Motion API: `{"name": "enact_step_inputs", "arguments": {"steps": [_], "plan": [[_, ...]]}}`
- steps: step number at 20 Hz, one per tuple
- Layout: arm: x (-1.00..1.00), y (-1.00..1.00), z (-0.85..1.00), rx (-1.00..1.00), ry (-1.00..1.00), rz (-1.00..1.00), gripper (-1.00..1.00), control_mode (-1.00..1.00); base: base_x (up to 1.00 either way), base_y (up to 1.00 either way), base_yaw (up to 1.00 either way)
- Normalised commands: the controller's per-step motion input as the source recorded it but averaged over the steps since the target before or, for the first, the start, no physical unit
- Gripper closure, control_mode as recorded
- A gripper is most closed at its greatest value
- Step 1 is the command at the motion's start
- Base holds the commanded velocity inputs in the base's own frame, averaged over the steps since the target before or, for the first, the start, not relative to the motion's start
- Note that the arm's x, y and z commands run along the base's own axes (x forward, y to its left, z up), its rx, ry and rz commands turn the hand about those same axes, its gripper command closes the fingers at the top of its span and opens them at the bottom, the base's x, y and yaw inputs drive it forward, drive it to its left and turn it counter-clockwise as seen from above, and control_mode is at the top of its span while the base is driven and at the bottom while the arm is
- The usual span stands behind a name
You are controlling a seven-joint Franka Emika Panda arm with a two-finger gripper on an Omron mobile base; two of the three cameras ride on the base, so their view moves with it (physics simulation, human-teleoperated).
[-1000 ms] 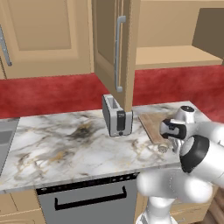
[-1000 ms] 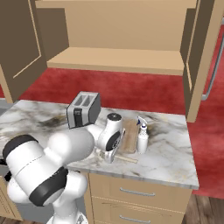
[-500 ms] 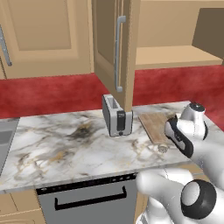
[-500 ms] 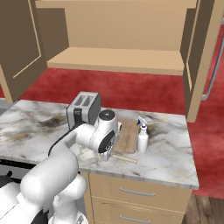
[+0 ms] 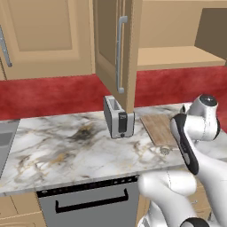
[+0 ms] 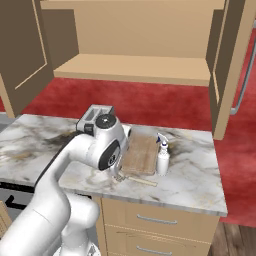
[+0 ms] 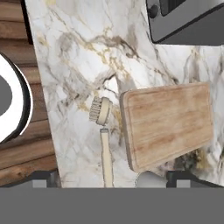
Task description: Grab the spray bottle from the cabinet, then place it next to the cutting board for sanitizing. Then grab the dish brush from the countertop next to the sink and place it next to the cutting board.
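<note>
While my tool (image 7: 109,177) hangs above the tabletop (image 7: 74,57) with its jaws spread wide and nothing between them, the dish brush (image 7: 103,135) lies flat on the marble just beside the short edge of the cutting board (image 7: 166,124), its round bristled head pointing away from me and its slim handle running back toward my fingertips. From the right base view the brush (image 6: 136,179) sits at the front edge of the board (image 6: 140,154), and the spray bottle (image 6: 162,157) stands upright beside the board's right edge, so both things look set where the task wants them.

I judge the brush to be light and stiff, a thin beige stick with a small head; it should lift with almost no effort, but the handle is narrow and smooth, so it could roll or twist if I pinch it off-centre. If I had to take it again, I would close across the handle about midway, jaws square to its length, well clear of the bristles, which would give and let it slip. It lies low on the marble, so my fingertips would have to come right down to the surface.

The bottle looks light too, a smooth translucent body that could slide in a weak grip; its body below the trigger head is the place to hold. The toaster (image 6: 95,120) stands near the board's other end, and the cabinet (image 6: 135,65) is open above.
</note>
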Motion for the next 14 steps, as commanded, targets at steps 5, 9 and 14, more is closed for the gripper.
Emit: {"name": "enact_step_inputs", "arguments": {"steps": [5,9,14], "plan": [[-0.55,0.00,0.95,0.00,-0.09,0.00,-1.00,-1.00,0.00,0.00,0.00],[-0.51,0.07,0.97,0.00,-0.14,0.00,-1.00,-1.00,0.00,0.00,0.00],[-0.66,0.14,0.99,0.00,-0.25,0.00,-1.00,-1.00,0.00,0.00,0.00]]}}
